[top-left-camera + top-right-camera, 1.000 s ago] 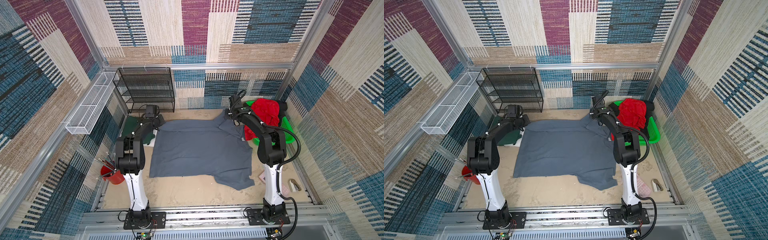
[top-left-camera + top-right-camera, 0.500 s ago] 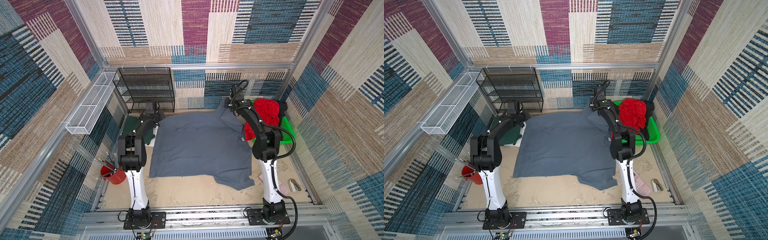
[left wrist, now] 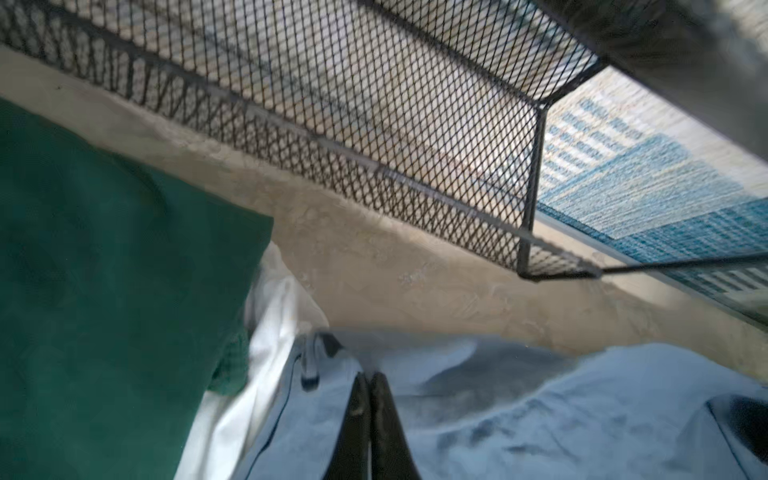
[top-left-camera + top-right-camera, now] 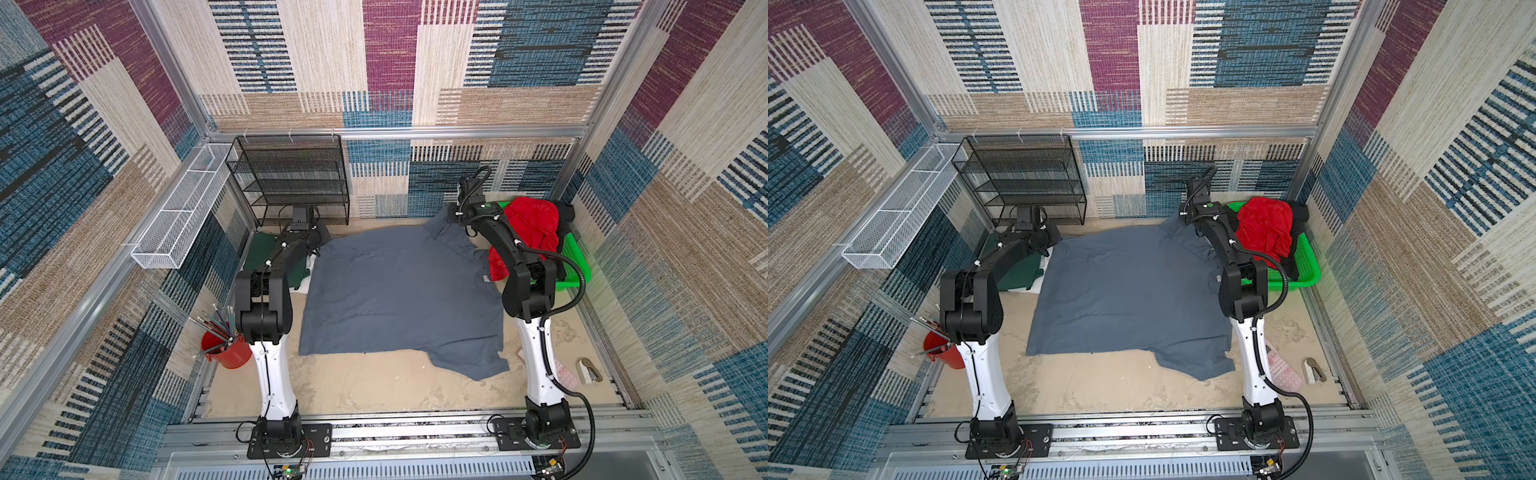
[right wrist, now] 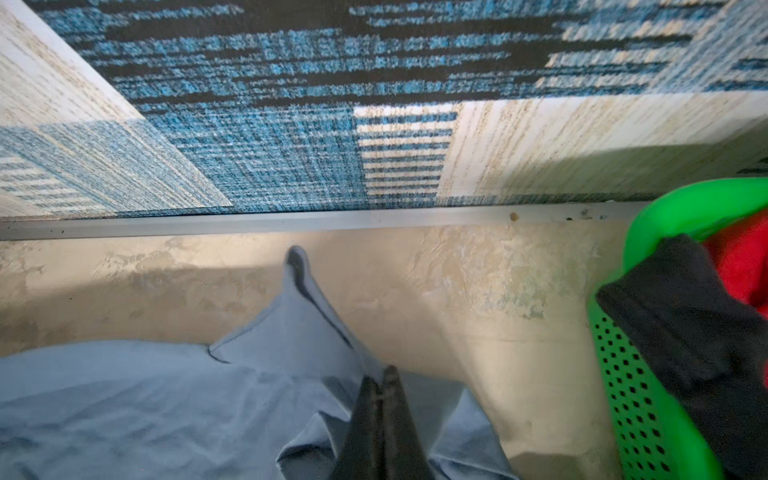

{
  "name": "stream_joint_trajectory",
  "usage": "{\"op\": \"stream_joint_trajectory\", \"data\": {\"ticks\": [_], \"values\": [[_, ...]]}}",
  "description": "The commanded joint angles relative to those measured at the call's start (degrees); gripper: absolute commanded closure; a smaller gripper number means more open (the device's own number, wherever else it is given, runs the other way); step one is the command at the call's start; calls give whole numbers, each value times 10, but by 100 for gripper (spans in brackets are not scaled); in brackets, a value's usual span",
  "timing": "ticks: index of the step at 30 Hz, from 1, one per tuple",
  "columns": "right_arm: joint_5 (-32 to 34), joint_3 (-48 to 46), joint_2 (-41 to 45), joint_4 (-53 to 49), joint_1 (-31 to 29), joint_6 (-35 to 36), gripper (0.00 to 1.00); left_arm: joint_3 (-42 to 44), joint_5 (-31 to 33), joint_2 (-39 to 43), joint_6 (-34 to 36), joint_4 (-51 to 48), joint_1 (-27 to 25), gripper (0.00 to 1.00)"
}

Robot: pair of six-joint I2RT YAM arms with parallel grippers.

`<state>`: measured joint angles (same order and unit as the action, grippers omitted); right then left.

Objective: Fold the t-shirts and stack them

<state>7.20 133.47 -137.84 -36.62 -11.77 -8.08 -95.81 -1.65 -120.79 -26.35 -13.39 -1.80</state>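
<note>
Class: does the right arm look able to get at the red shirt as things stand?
Probably yes: the red shirt lies uncovered on top in the basket beside that arm. But the right gripper is shut on the grey shirt, so it must let go first.

We find no text, brand, number or sign that we can read in any view. The slate grey t-shirt [image 4: 399, 286] carries a small pale tag [image 4: 485, 279] at its edge, yet its print is too small to make out (likewise the pink flat thing [image 4: 566, 372] on the surface, whose grid of keys shows no legible figures).
</note>
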Motion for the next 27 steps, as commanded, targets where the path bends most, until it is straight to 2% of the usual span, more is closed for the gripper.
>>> {"op": "stream_joint_trajectory", "data": {"ticks": [1, 9, 14, 27], "values": [[-7, -33, 37, 30, -1, 8, 100, 40, -3, 27, -9, 33, 0, 100], [-35, -188, 131, 67, -1, 14, 100, 125, -12, 77, -27, 56, 1, 100], [-38, -257, 168, 82, -1, 15, 100, 146, -18, 90, -33, 38, 1, 100], [-51, -332, 232, 89, -1, 18, 100, 191, 0, 116, -33, 8, 1, 100]]}}
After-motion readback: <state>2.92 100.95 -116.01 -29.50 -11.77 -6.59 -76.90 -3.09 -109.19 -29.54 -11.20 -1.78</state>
